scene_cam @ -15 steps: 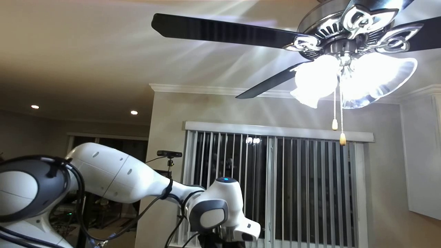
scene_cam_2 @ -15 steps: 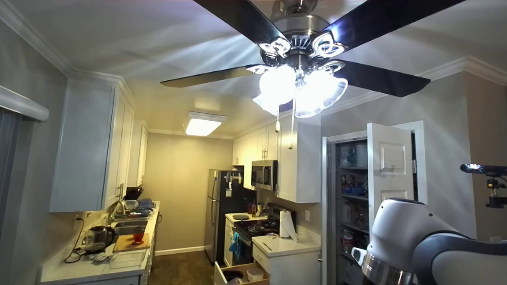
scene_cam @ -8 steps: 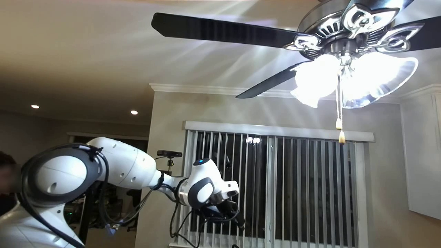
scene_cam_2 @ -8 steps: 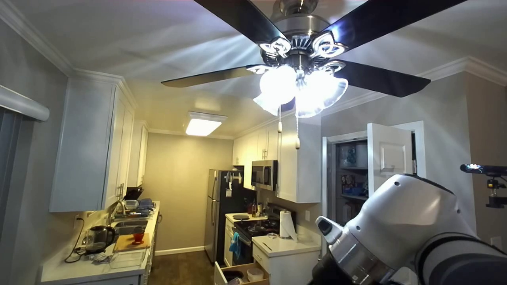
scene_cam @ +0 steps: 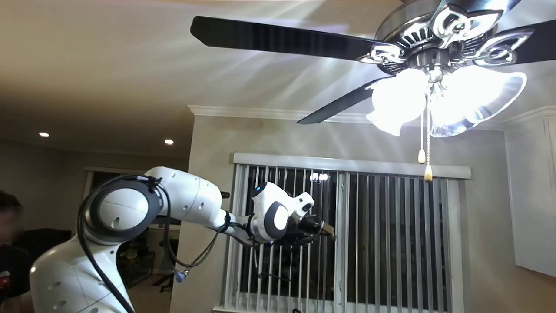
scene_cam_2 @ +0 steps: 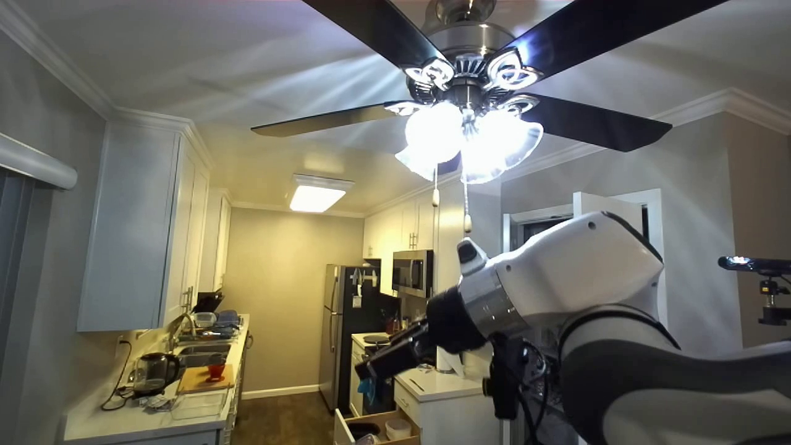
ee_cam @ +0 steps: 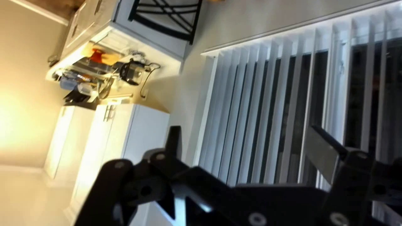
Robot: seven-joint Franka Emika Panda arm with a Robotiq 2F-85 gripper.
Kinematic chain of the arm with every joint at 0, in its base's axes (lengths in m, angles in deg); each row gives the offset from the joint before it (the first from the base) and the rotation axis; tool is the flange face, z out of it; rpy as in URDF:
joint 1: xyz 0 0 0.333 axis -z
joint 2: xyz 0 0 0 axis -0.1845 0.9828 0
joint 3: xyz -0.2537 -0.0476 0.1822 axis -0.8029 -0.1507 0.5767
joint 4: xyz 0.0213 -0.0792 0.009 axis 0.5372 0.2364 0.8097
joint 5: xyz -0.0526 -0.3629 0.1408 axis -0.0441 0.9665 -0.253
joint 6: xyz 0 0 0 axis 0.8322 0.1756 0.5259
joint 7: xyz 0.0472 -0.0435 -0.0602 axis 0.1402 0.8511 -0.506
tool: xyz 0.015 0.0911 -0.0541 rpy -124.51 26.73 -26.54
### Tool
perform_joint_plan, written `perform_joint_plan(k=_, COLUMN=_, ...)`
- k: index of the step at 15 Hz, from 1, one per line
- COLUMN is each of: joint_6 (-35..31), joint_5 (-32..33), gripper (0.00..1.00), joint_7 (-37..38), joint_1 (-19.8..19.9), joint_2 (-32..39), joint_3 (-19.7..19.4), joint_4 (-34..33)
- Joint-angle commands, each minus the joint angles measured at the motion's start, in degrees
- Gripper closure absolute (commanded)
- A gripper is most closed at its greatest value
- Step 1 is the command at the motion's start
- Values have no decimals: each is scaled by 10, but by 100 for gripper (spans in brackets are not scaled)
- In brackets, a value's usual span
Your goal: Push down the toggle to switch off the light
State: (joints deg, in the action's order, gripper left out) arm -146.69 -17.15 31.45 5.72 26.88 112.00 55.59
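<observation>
Two thin pull chains, each a possible toggle, hang from the fan hub in both exterior views. One ends in a higher pale knob point(scene_cam: 421, 156) point(scene_cam_2: 435, 198), the other in a lower knob point(scene_cam: 428, 174) point(scene_cam_2: 468, 223). The light point(scene_cam: 399, 100) point(scene_cam_2: 435, 133) is lit, its glass shades glowing white. My gripper point(scene_cam: 330, 229) point(scene_cam_2: 369, 366) is below the knobs and apart from them, pointing sideways, slightly downward in an exterior view. In the wrist view my gripper point(ee_cam: 245, 135) is open with nothing between its fingers. The chains and light are out of the wrist view.
Dark fan blades point(scene_cam: 282, 39) point(scene_cam_2: 593, 120) spread around the light. A window with vertical blinds point(scene_cam: 382, 239) point(ee_cam: 267, 110) stands behind the gripper. Wall cabinets point(scene_cam_2: 133, 235), a camera on a stand point(scene_cam_2: 757, 264) and a person point(scene_cam: 13, 243) at an edge also show.
The arm has risen, and the gripper has swung from pointing down to pointing sideways, coming into sight in both exterior views. The chains sway slightly. A person has appeared at an edge.
</observation>
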Motion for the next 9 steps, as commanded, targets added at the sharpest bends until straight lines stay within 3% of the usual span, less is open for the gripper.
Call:
perform_joint_plan(k=1, joint_6=12, joint_5=48, gripper=0, joint_7=50, joint_1=105, joint_2=-5, joint_3=38, joint_4=-87)
perform_joint_plan(k=4, joint_6=31, joint_5=48, gripper=0, joint_7=67, joint_1=173, joint_2=-13, joint_3=37, joint_4=-144)
perform_joint_plan(k=9, joint_6=80, joint_5=68, gripper=0, joint_7=90, joint_1=209, joint_2=-22, joint_3=-25, joint_4=-164)
